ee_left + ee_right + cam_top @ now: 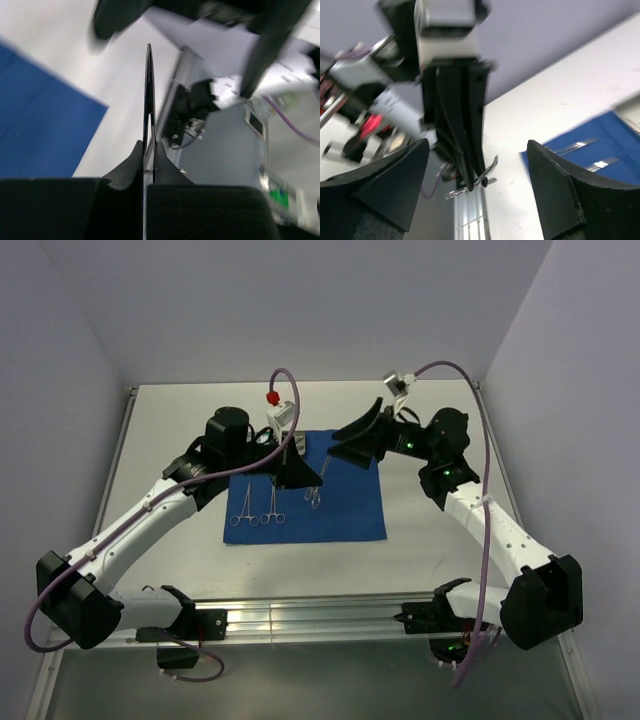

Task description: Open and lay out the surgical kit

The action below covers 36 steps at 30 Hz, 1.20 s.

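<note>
The royal-blue cloth (340, 505) lies spread flat on the table. Two ring-handled clamps (241, 506) (272, 505) lie side by side on its left part. My left gripper (303, 478) is over the middle of the cloth, shut on a slim steel ring-handled instrument (149, 90); this instrument also shows in the right wrist view (487, 176) and seems to hang at the fingertips in the top view (313, 494). My right gripper (352, 436) is open and empty, just right of the left one, above the cloth's far edge. The steel tray is partly in view at the cloth's far edge; the packet is out of view.
The white table (160, 440) has walls on the left, back and right. An aluminium rail (320, 615) runs along the near edge between the arm bases. Purple cables (480, 420) loop over both arms. Two steel instruments (580, 146) show on the cloth in the right wrist view.
</note>
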### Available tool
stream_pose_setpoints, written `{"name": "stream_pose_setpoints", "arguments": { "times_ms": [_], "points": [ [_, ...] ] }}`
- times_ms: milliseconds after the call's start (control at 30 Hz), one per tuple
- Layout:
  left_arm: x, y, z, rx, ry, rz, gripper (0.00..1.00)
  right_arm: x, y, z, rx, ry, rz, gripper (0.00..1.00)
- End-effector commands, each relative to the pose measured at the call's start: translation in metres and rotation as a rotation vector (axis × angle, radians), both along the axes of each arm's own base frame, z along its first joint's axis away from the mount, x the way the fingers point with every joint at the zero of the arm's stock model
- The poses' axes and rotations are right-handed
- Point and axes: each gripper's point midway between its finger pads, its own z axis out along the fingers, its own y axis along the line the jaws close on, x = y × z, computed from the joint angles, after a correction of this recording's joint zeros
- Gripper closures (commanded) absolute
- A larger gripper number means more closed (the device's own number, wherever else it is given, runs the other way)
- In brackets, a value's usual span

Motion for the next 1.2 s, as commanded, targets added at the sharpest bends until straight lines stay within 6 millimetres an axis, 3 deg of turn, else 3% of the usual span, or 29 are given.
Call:
{"name": "stream_pose_setpoints", "arguments": {
  "times_ms": [0,67,100,200,333,367,400,467,600,733,1167],
  "points": [
    [0.03,0.016,-0.04,0.162,0.14,0.326,1.0,0.045,-0.038,0.01,0.022,0.027,-0.267,0.13],
    [0.039,0.019,-0.066,0.266,0.21,0.468,1.0,0.062,-0.056,0.009,0.018,0.025,-0.377,0.11],
    [0.053,0.03,-0.08,0.324,0.208,0.589,1.0,0.07,-0.063,0.003,-0.008,0.05,-0.418,0.1],
    [0.07,0.048,-0.114,0.393,0.268,0.805,1.0,0.089,-0.084,-0.013,-0.107,0.023,-0.536,0.1],
    [0.081,0.05,-0.144,0.526,0.246,0.909,1.0,0.096,-0.095,-0.032,-0.154,0.053,-0.578,0.1],
    [0.088,0.048,-0.14,0.537,0.229,0.936,1.0,0.096,-0.096,-0.038,-0.168,0.069,-0.58,0.1],
    [0.091,0.044,-0.155,0.589,0.232,0.945,1.0,0.097,-0.098,-0.042,-0.18,0.074,-0.587,0.1],
    [0.094,0.042,-0.163,0.632,0.238,0.974,1.0,0.098,-0.099,-0.046,-0.186,0.08,-0.586,0.1],
    [0.097,0.039,-0.201,0.754,0.257,0.983,1.0,0.1,-0.102,-0.052,-0.206,0.076,-0.591,0.1],
    [0.107,0.034,-0.211,0.795,0.25,0.993,1.0,0.101,-0.102,-0.053,-0.204,0.078,-0.588,0.09],
    [0.107,0.032,-0.249,0.877,0.345,0.968,1.0,0.099,-0.096,-0.051,-0.178,0.094,-0.543,0.08]
  ]
}}
